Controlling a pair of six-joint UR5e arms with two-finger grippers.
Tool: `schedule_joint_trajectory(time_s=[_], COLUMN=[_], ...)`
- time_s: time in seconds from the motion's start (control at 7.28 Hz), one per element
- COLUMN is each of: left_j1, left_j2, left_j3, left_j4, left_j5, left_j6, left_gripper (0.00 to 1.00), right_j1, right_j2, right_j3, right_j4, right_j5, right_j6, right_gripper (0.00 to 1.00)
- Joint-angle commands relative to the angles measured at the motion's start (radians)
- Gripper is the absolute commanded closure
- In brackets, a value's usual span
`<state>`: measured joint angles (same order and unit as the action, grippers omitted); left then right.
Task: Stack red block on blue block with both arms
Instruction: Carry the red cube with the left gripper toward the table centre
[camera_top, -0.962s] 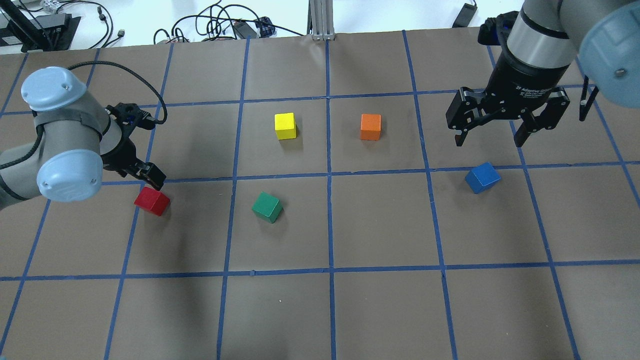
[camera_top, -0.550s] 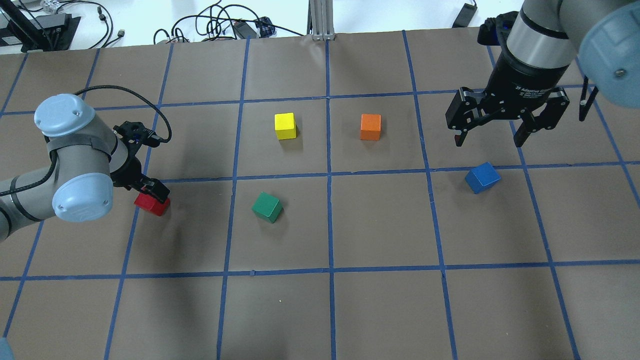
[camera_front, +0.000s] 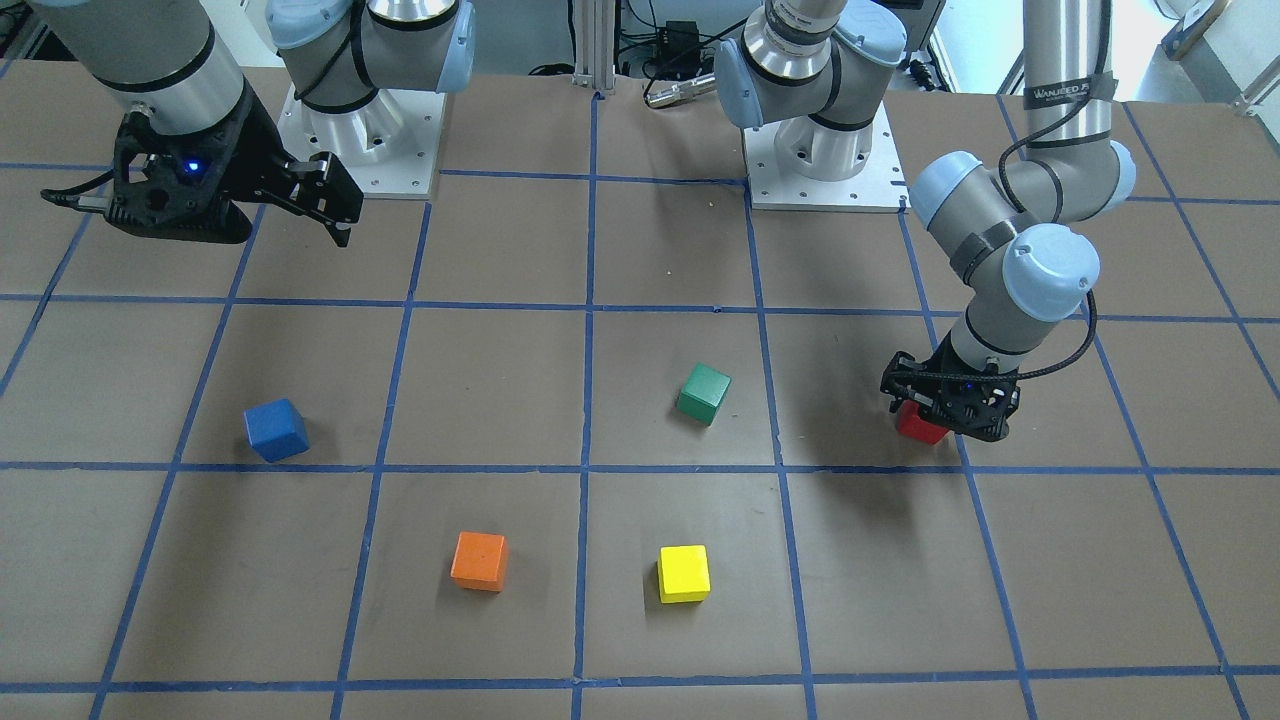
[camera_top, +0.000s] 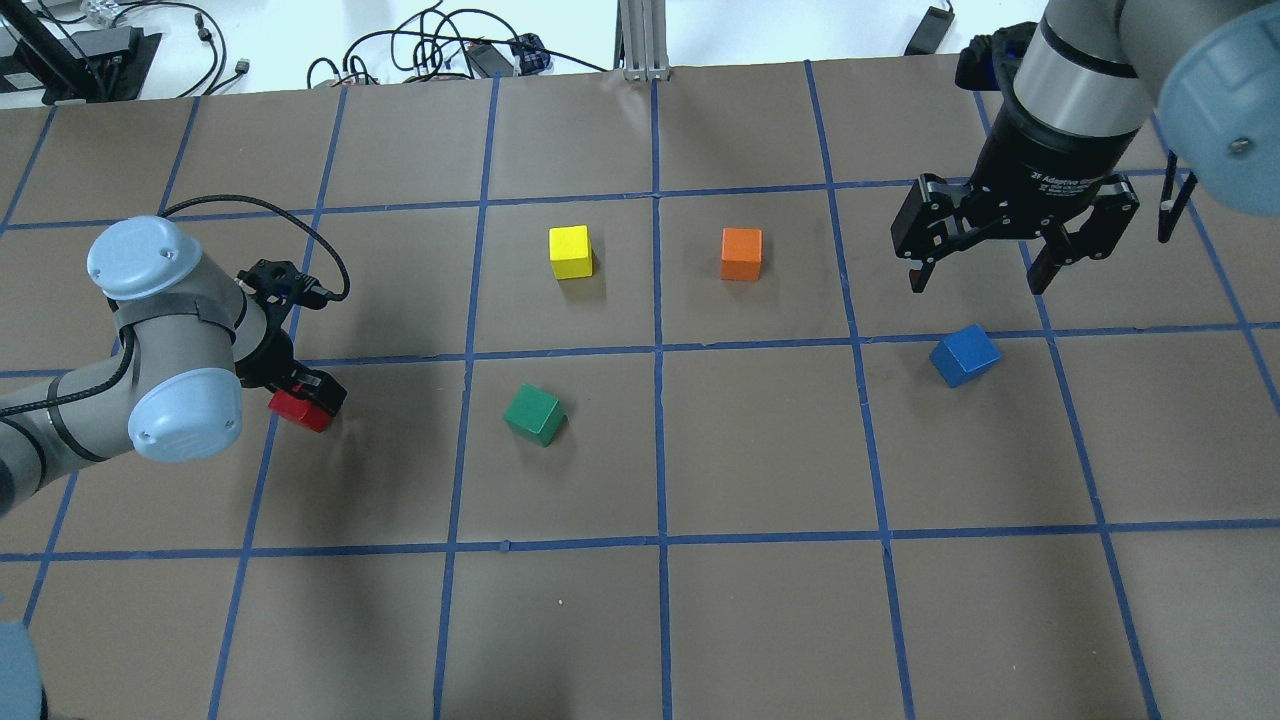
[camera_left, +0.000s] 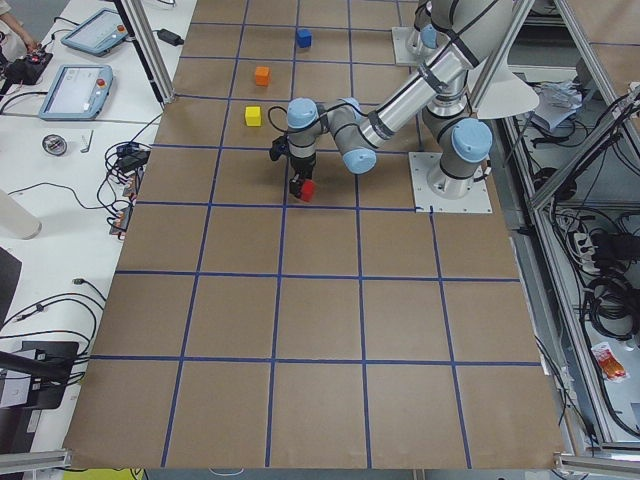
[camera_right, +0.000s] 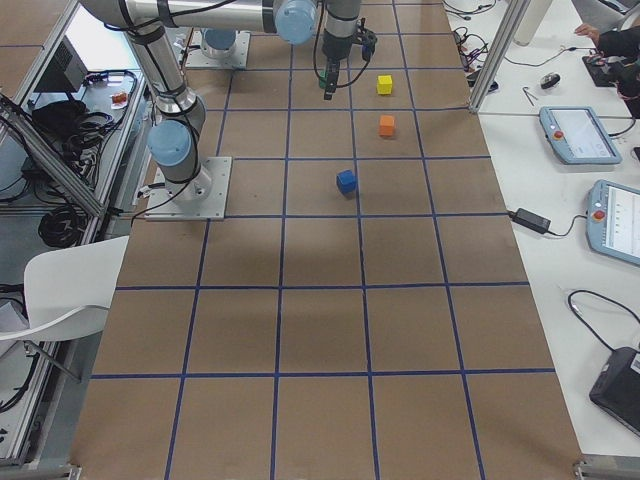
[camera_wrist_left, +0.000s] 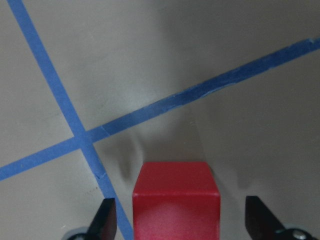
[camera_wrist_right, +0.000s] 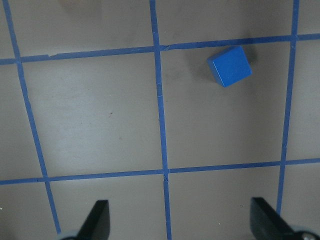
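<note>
The red block (camera_top: 300, 411) lies at the mid-left of the overhead view on the brown table (camera_top: 760, 450), just right of a vertical tape line (camera_top: 268, 440) and just below a horizontal one. The left gripper (camera_top: 303, 398) is down over it, so the gripper body covers part of the block's top from above. In the left wrist view the block fills the bottom centre of the frame. One black finger (camera_wrist_left: 106, 220) stands at the lower left of it and the other at the lower right. The gripper is parted wider than the block, with bare table showing on both sides, so neither finger touches it. The gap is narrower on the frame's left side. The block rests flat on the table, gripped by nothing.

The blue block (camera_top: 965, 355) sits at the mid-right of the overhead view, turned at an angle to the grid. The right gripper (camera_top: 976, 278) hangs above the table just beyond it, toward the upper right of the frame, spread wide and empty. In the right wrist view the blue block lies in the upper right, well apart from the two fingertips at the bottom corners.

Between the two arms are a green block (camera_top: 535, 414), a yellow block (camera_top: 571, 251) and an orange block (camera_top: 741, 253), each standing alone.
</note>
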<state>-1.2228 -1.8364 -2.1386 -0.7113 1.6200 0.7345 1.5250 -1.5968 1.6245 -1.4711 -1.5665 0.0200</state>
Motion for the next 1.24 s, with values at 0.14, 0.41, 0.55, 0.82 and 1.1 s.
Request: schedule_joint_trajectory(time_s=[0.14, 0.41, 0.55, 0.82, 1.1], left_j1=[-0.017, -0.056, -0.122, -0.313, -0.456], left_j2=[0.012, 0.045, 0.055, 0.037, -0.007], left_j3=[0.006, 0.04, 0.084, 0.225, 0.42], left_j4=[0.015, 0.01, -0.044, -0.19, -0.394], left_j5=[-0.003, -0.038, -0.04, -0.037, -0.066], left_j6=[-0.012, -0.119, -0.221, -0.557, -0.824], left_gripper=[0.72, 0.78, 0.78, 0.78, 0.79], right_j1=[0.0, 0.0, 0.0, 0.0, 0.0], right_j2=[0.0, 0.0, 0.0, 0.0, 0.0], right_j3=[0.0, 0.0, 0.0, 0.0, 0.0], right_j4=[0.0, 0.0, 0.0, 0.0, 0.0], right_j5=[0.0, 0.0, 0.0, 0.0, 0.0], right_j6=[-0.002, 0.0, -0.002, -0.002, -0.002], right_gripper=[0.0, 0.0, 0.0, 0.0, 0.0])
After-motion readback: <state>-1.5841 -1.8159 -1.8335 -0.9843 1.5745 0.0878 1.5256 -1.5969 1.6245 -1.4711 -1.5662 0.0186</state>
